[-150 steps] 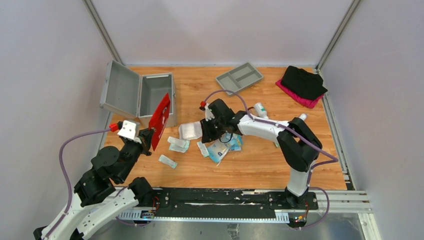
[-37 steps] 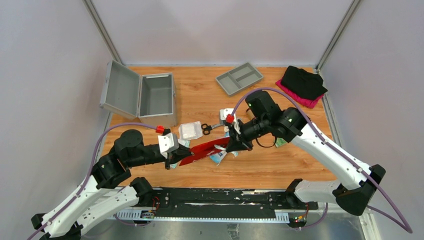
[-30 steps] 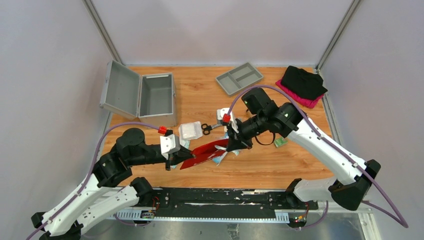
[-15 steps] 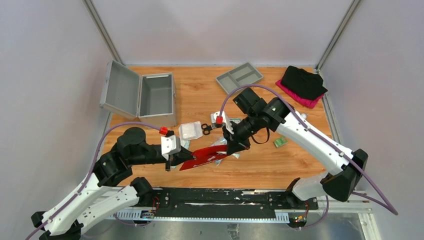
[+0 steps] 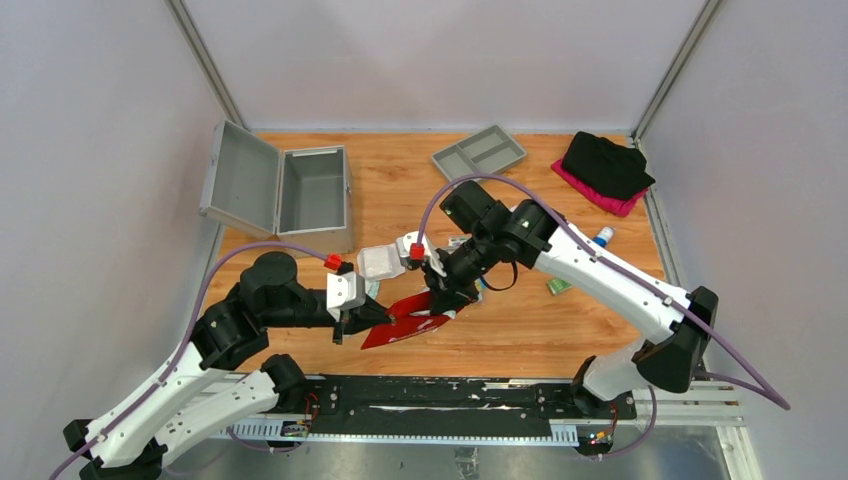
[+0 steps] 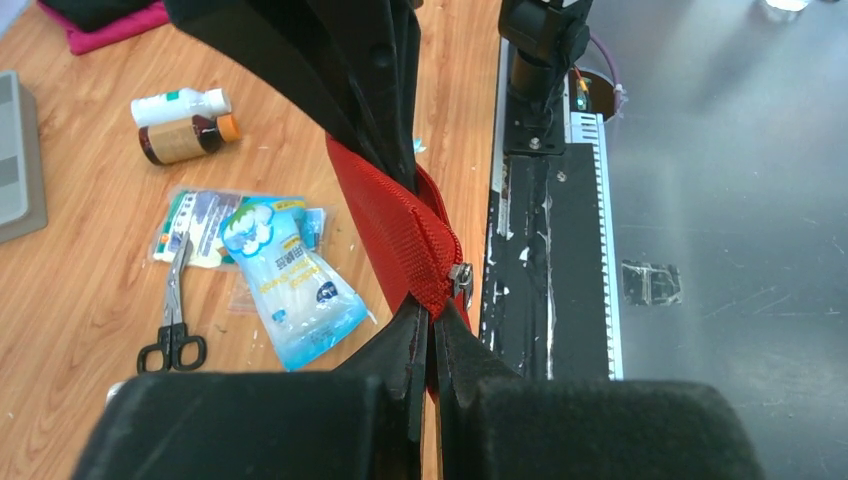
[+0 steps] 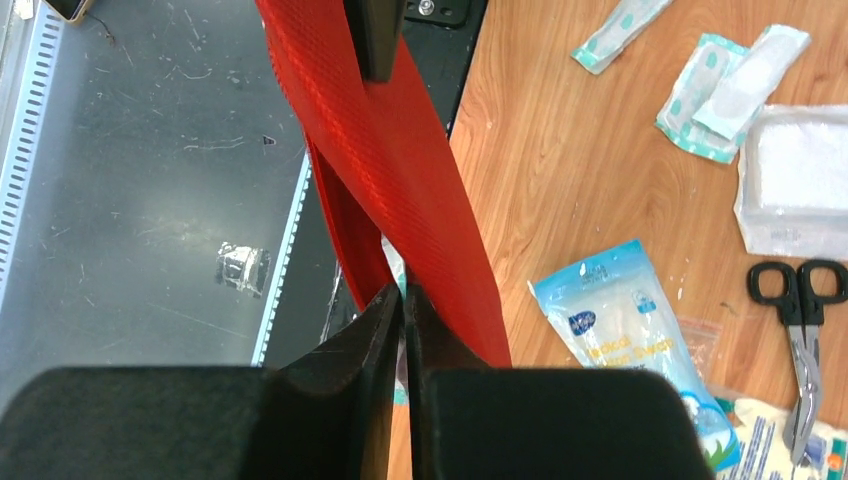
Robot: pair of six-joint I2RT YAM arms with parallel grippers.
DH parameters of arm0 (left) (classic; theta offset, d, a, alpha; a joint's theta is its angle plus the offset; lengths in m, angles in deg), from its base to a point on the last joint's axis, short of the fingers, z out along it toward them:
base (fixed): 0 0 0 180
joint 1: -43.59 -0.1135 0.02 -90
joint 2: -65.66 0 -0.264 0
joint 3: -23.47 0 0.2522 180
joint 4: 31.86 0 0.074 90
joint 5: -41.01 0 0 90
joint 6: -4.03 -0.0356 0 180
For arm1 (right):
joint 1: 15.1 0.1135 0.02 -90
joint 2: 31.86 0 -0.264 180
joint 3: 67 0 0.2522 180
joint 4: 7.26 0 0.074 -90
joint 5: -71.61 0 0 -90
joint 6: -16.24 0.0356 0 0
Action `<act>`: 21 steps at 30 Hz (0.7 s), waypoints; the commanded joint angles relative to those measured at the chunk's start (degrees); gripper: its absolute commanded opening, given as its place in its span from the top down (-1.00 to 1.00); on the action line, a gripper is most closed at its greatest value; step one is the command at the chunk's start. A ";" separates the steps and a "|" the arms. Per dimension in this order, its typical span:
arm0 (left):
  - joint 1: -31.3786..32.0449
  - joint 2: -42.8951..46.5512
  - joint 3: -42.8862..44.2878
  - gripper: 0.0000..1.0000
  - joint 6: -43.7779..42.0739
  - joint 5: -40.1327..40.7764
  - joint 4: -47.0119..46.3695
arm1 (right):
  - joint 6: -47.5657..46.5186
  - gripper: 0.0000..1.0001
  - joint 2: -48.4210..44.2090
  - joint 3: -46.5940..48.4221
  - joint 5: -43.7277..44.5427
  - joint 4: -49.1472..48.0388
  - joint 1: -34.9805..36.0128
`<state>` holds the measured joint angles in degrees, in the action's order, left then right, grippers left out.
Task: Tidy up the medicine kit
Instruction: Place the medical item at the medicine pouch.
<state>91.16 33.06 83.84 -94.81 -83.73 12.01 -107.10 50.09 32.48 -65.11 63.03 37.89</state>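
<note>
Two sets of black fingers meet at one woven red pouch point(image 5: 405, 318), low in the middle of the top view. The left gripper point(image 6: 430, 322) is pressed together on its zipper edge beside the metal pull. The right gripper point(image 7: 403, 292) pinches a thin white-and-teal packet in the pouch's opening. Past them on the wooden table point(image 5: 520, 330) lie a glossy blue-and-white packet point(image 6: 295, 285), black-handled scissors point(image 6: 172, 322) and a brown bottle point(image 6: 180, 140); from above the right arm covers part of this. The medicine kit point(image 5: 243, 180), a boxy grey case with its lid swung open, sits upper left. A compartment tray point(image 5: 480, 155) and black cloth point(image 5: 605, 162) lie farthest.
</note>
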 commanded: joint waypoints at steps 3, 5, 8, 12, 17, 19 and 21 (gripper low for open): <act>-0.37 0.15 1.25 1.00 -0.12 -1.74 -1.75 | -0.30 0.66 2.29 2.38 -1.00 -3.22 3.28; -0.37 0.38 1.05 1.00 -0.04 -1.51 -1.80 | -0.32 0.55 2.34 2.33 -1.01 -3.73 3.51; -0.37 0.76 0.81 1.00 -0.12 -1.24 -1.65 | -0.32 0.39 1.30 1.91 -0.35 -4.42 3.61; -0.38 1.22 0.59 1.00 -0.30 -0.38 -1.33 | 0.22 0.28 -1.70 0.87 2.15 -5.64 3.59; -0.37 1.91 0.09 1.00 -0.30 3.69 -0.38 | 2.30 0.25 -7.72 -1.64 8.11 -7.84 3.44; -0.37 2.37 -0.30 1.00 -0.07 6.37 0.25 | 4.65 0.25 -11.10 -3.94 10.83 -10.24 3.35; -0.37 3.04 -1.00 1.00 0.98 10.75 0.27 | 8.26 0.25 -15.30 -7.63 14.46 -14.92 3.34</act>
<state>91.16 34.72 83.80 -94.77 -79.99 12.05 -104.85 41.48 29.94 -58.14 54.75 40.77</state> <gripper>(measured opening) 0.044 0.372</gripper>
